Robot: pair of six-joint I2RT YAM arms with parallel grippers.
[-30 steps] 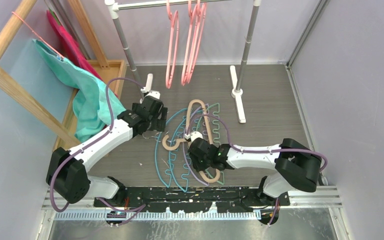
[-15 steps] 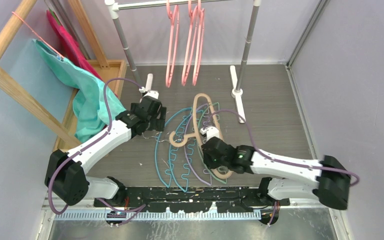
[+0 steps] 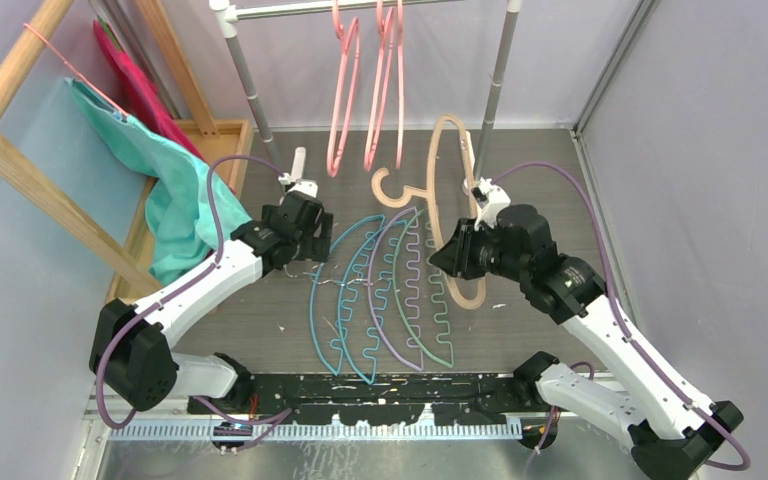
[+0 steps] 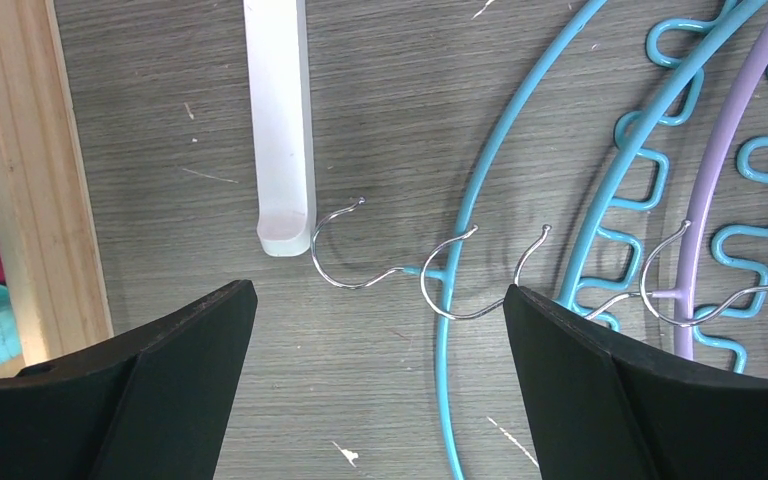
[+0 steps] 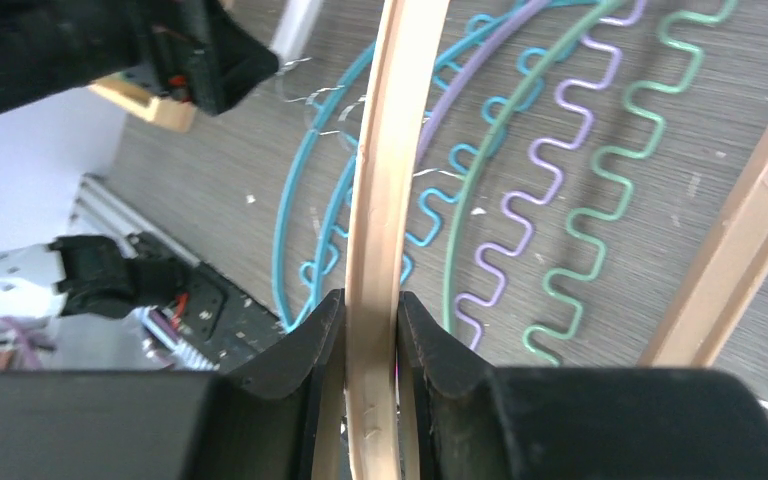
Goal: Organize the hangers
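My right gripper (image 3: 455,255) is shut on the beige plastic hanger (image 3: 450,170) and holds it up above the floor, hook pointing left; its bar runs between my jaws in the right wrist view (image 5: 385,180). Several thin hangers lie on the floor: blue (image 3: 317,290), teal (image 3: 345,300), purple (image 3: 380,270) and green (image 3: 422,290). Their wire hooks (image 4: 440,275) show in the left wrist view. My left gripper (image 3: 312,243) is open and empty just above those hooks. Pink hangers (image 3: 345,90) hang on the rail.
The white-and-steel garment rail (image 3: 245,80) stands at the back, its white foot (image 4: 280,120) near my left gripper. A wooden frame rack (image 3: 20,160) with teal cloth (image 3: 175,200) stands at the left. Grey walls close the right side.
My right gripper has lifted the beige hanger off the floor pile and carried it up and to the right, toward the rail. The left arm has barely moved.
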